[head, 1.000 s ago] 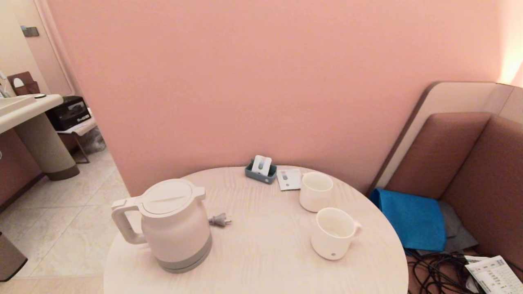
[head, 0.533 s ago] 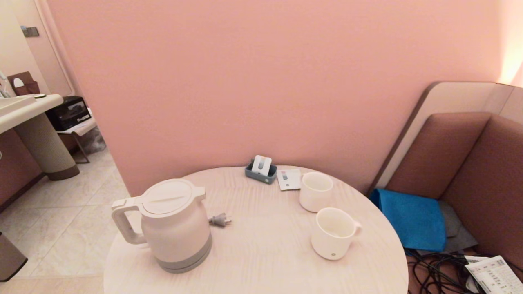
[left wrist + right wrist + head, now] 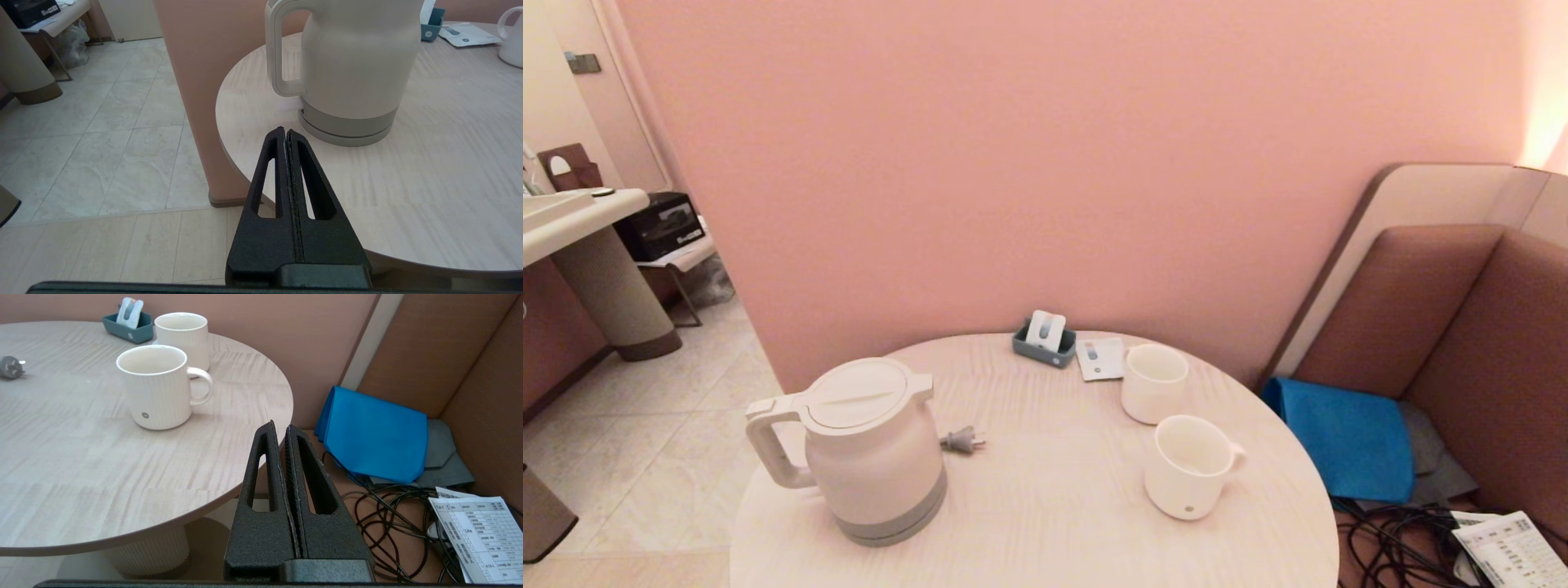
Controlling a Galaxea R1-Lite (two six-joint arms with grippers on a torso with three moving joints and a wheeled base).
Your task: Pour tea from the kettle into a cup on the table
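Note:
The cream-white kettle (image 3: 874,453) stands upright on the left part of the round pale-wood table (image 3: 1045,506), its loop handle pointing left. The ribbed white cup (image 3: 1188,465) with a grey dot stands at the right, handle to the right. Neither arm shows in the head view. My left gripper (image 3: 286,131) is shut and empty, well above the table top by its edge, short of the kettle (image 3: 347,69) and its handle. My right gripper (image 3: 279,426) is shut and empty, off the table's right edge, short of the cup (image 3: 157,386).
A second white cup (image 3: 1153,382) stands behind the ribbed one. A grey plug (image 3: 962,441) lies beside the kettle. A blue-grey holder (image 3: 1044,339) and a card (image 3: 1099,359) sit at the back. A bench with blue cloth (image 3: 1347,437), cables (image 3: 1388,543) and paper is right.

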